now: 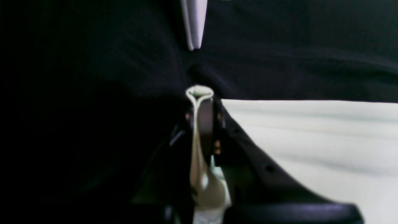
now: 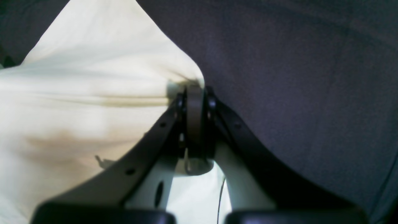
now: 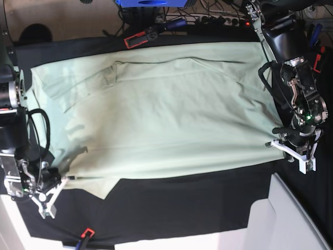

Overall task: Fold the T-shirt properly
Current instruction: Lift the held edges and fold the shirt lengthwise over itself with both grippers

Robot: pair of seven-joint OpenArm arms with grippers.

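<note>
Our left tool (image 1: 199,102) and right tool (image 2: 194,93) both clamped tight on T-shirt (image 3: 166,114) corners, the left one raised above the tabletop (image 3: 171,208).

My left wrist view is dim, its left half nearly black. My right wrist view is brighter but soft, with the T-shirt (image 2: 77,93) washed out to cream. The base view is evenly lit and sharp.

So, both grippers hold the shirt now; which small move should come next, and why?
Probably lift both near corners together and carry them toward the far edge. The left gripper and right gripper are each shut on a near corner of the T-shirt, which lies partly folded on the black cloth, its near edge held up.
</note>
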